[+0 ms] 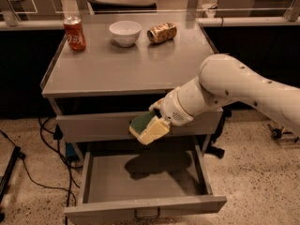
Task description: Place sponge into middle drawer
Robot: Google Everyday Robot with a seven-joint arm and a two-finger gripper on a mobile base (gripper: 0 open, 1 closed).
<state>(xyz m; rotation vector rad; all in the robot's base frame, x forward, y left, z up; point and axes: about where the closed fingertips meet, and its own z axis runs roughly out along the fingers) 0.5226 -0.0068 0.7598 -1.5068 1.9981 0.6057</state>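
The sponge (148, 127), dark green on top with pale yellow foam below, is held in my gripper (158, 121) in front of the closed upper drawer. The white arm comes in from the right. The middle drawer (93, 189) is pulled out wide below, grey and shallow, with a small dark loop handle (146, 214) on its front. The sponge hangs above the drawer's open inside, a little towards the back, and casts a shadow on the drawer floor.
On the grey cabinet top (117, 67) stand a red soda can (74, 33), a white bowl (124, 32) and a crushed gold can (162, 32). The closed upper drawer (93, 125) sits above the open one. Cables (42, 172) lie on the speckled floor to the left.
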